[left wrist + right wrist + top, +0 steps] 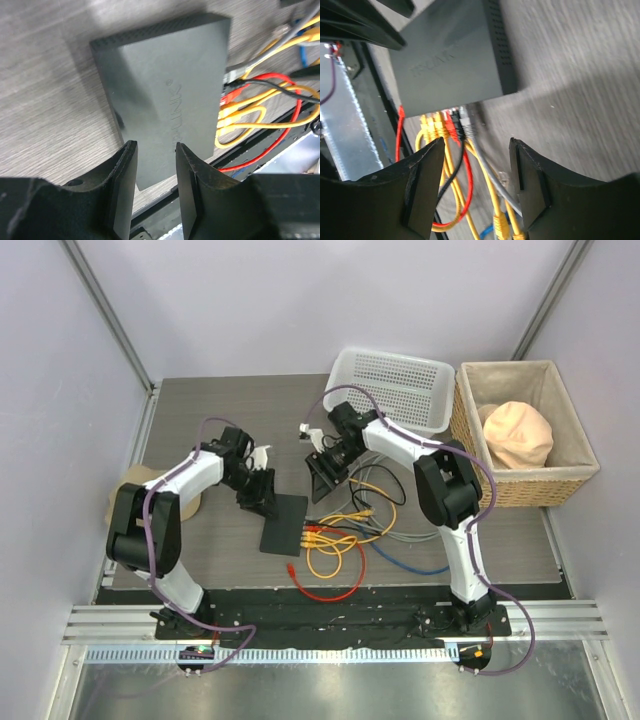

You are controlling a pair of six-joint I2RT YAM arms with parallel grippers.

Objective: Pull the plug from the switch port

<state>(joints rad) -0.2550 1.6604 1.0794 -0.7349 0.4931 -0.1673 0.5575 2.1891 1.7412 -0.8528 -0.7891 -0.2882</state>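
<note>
**Black switch: brace, then extract the plug**

Left gripper [154, 150] hovers over the switch [165, 85], jaws spread, pinching nothing. The switch lies flat mid-table with its port edge facing right. Press it down first, as it would likely slide under a pull. Plugs [447, 122] (yellow, red, grey) sit in the ports. Right gripper [476, 150], spread and empty, hangs just above them. Pinch one plug body, not its cable, and draw straight out. White mesh basket [400, 385]: appears empty. Wicker basket [505, 367]: holds one peach-coloured rounded object [518, 433].
</note>
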